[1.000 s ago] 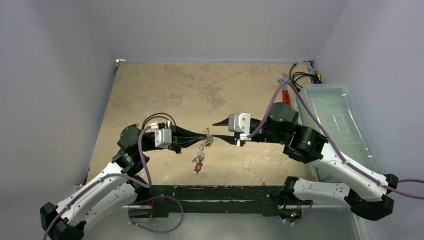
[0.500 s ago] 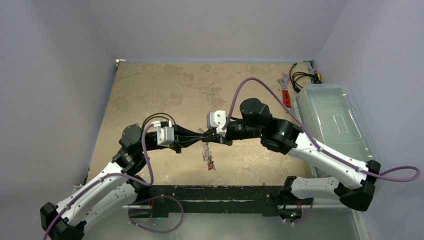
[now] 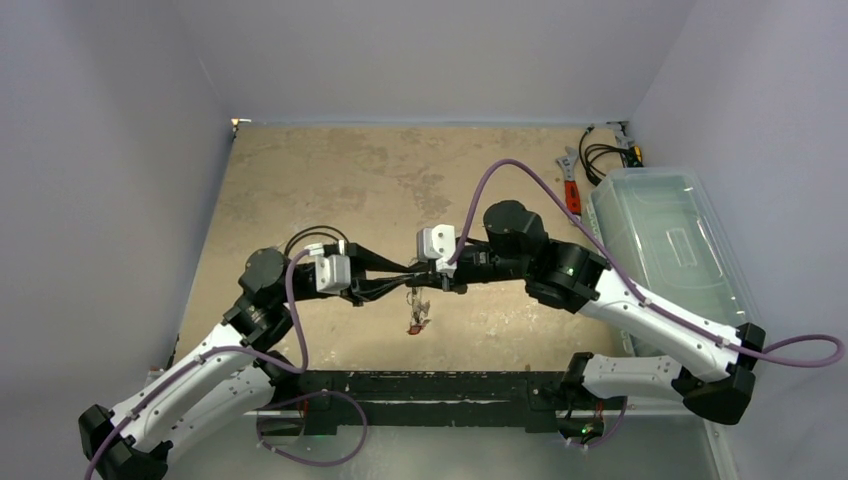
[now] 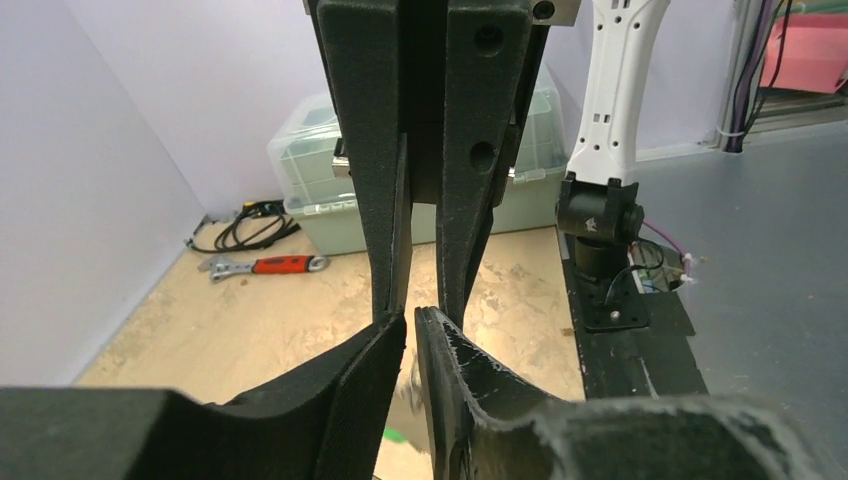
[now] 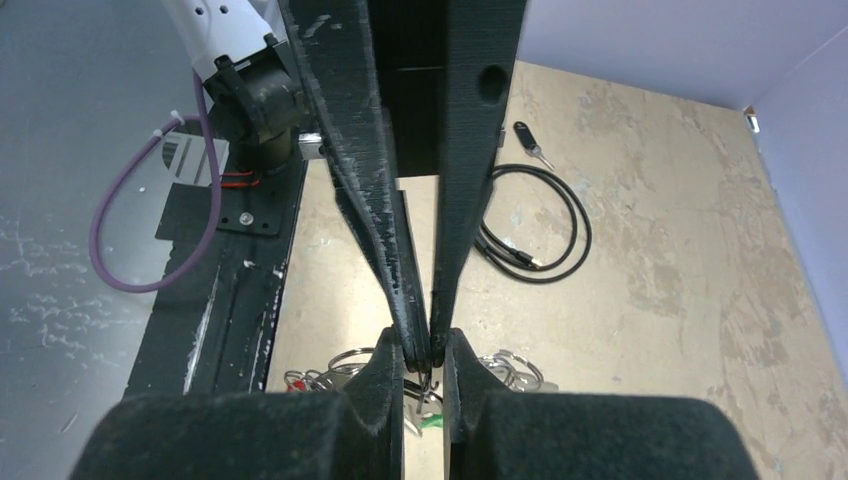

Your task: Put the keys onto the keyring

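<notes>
The step in hand looks like a mid-air hand-over. The left pincer (image 4: 411,322) and the right pincer (image 5: 424,348) meet tip to tip above the middle of the surface (image 3: 330,180). The keys (image 3: 416,310) hang in a small bunch just beneath that meeting point, clear of the surface, with a red tag (image 3: 414,327) lowest. The right wrist view shows wire loops on either side of its fingers; the large one at the left is likely the keyring (image 5: 346,357). The left pincer shows a narrow slit with nothing seen in it. The right pincer is narrow too, and I cannot tell whether it grips the wire or which pincer bears the bunch. One black-headed key (image 5: 528,140) lies loose beside the black cable loop (image 5: 535,225), so I judge the task unfinished. The next move calls for one firm hold on the ring and a free pincer to fetch that key. The clear bin (image 3: 665,235) at the right edge has its lid on, and nothing can be made out inside it.
</notes>
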Motion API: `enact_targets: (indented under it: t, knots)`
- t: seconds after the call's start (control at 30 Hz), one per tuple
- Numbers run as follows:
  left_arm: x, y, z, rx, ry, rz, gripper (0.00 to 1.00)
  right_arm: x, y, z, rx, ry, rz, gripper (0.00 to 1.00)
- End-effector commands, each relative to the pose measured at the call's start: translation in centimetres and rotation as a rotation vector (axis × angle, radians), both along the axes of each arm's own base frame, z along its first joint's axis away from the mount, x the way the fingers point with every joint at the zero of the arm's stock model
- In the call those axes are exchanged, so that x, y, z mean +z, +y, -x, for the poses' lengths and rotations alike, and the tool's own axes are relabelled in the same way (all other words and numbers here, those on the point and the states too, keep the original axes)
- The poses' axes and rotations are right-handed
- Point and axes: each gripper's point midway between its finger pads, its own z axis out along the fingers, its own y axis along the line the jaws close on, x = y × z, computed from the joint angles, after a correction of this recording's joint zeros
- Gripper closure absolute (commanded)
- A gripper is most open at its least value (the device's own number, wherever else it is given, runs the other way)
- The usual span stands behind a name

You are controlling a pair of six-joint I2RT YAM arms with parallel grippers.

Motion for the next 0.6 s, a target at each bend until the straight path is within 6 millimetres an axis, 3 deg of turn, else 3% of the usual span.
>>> enact_targets:
  t: [0.0, 0.03, 0.07, 0.13, 0.23, 0.27, 0.37, 0.43, 0.5, 0.57]
  knots:
    - [2.7, 0.6, -0.1, 0.040, -0.079, 0.039, 0.57, 3.5, -0.8, -0.5, -0.053, -0.075, -0.109, 1.00]
    - [2.7, 0.7, -0.2, 0.051, -0.080, 0.041, 0.56, 3.8, -0.9, -0.5, -0.055, -0.078, -0.116, 1.00]
    - [2.6, 0.7, -0.4, 0.059, -0.082, 0.036, 0.62, 3.9, -0.9, -0.5, -0.053, -0.081, -0.120, 1.00]
    - [2.0, 0.5, -0.9, 0.073, -0.068, 0.006, 0.99, 4.2, -0.9, -0.2, -0.042, -0.080, -0.130, 1.00]
    - [1.2, 0.2, -2.0, 0.098, -0.031, -0.047, 1.00, 4.6, -1.1, -0.4, -0.056, -0.090, -0.153, 1.00]
    - [1.0, 0.2, -2.3, 0.110, -0.022, -0.053, 0.96, 4.6, -1.1, -0.7, -0.077, -0.093, -0.159, 1.00]
    - [1.2, 0.7, -3.5, 0.195, 0.004, -0.038, 0.61, 3.4, -1.5, -2.8, -0.209, -0.081, -0.152, 1.00]
    - [1.3, 1.7, -5.0, 0.302, 0.032, -0.027, 0.46, 1.6, -1.5, -4.1, -0.292, -0.032, -0.125, 0.88]
    - [1.2, 2.7, -6.3, 0.398, 0.038, -0.038, 0.42, -1.2, -1.5, -4.4, -0.318, 0.008, -0.069, 0.69]
    - [1.3, 3.7, -7.2, 0.474, 0.030, -0.050, 0.40, -3.0, -0.9, -3.8, -0.294, 0.061, -0.062, 0.58]
